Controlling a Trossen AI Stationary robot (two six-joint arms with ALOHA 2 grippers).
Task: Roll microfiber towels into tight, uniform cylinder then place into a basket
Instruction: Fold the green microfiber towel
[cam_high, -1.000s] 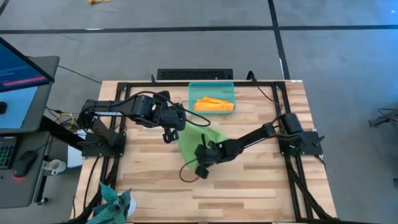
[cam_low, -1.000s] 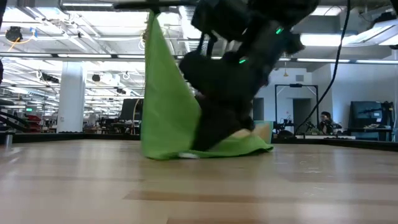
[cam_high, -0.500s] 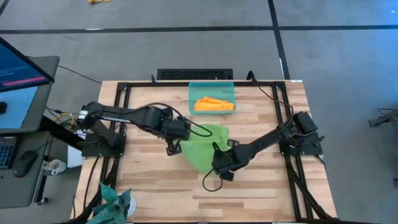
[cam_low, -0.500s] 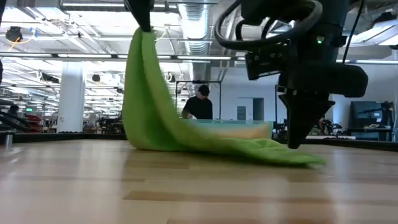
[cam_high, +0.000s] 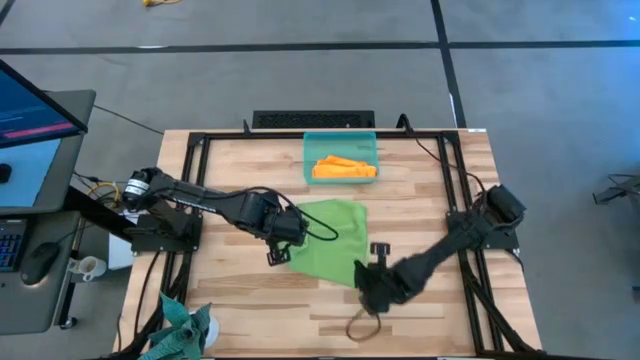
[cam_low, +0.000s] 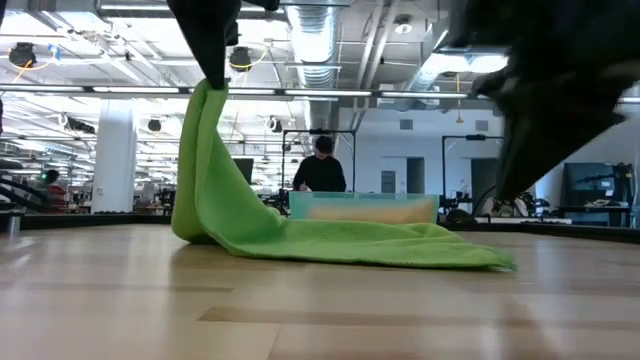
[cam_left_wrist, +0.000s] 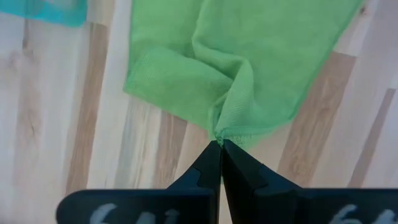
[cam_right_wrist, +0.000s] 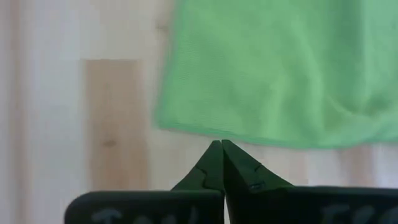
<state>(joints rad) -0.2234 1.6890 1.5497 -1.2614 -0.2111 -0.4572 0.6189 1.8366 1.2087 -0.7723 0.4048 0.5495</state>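
Note:
The lime green towel (cam_high: 326, 235) lies mostly spread on the table, in front of the teal basket (cam_high: 340, 145). The orange towel (cam_high: 345, 167) lies in the basket. My left gripper (cam_high: 278, 250) is shut on the green towel's left corner, held up above the table (cam_low: 205, 90). My right gripper (cam_high: 368, 290) is shut and empty, raised just past the towel's near right corner (cam_low: 500, 262), which lies flat on the wood. The right wrist view shows the towel's edge (cam_right_wrist: 249, 134) just beyond its fingertips (cam_right_wrist: 217, 144). My left gripper pinches the green towel's left corner (cam_left_wrist: 227, 132) between its two fingers, from above, pointing down. The cloth bunches into folds at the fingertips. That corner hangs lifted and slack, and the rest of the towel (cam_low: 380, 240) trails on the table.
A dark teal-grey plant stands at the table's near left corner. Black frame rails (cam_high: 195, 200) run along the left, right and far edges. A cable loop (cam_high: 360, 325) hangs by my right arm. A person (cam_low: 320, 165) stands in the room behind.
My right gripper has gone toward the table's near right, dragging the towel's corner with it, and the corner now lies free on the table. My left gripper has gone down and toward the near edge with its corner. The towel has been drawn from a bunched heap into a spread sheet.

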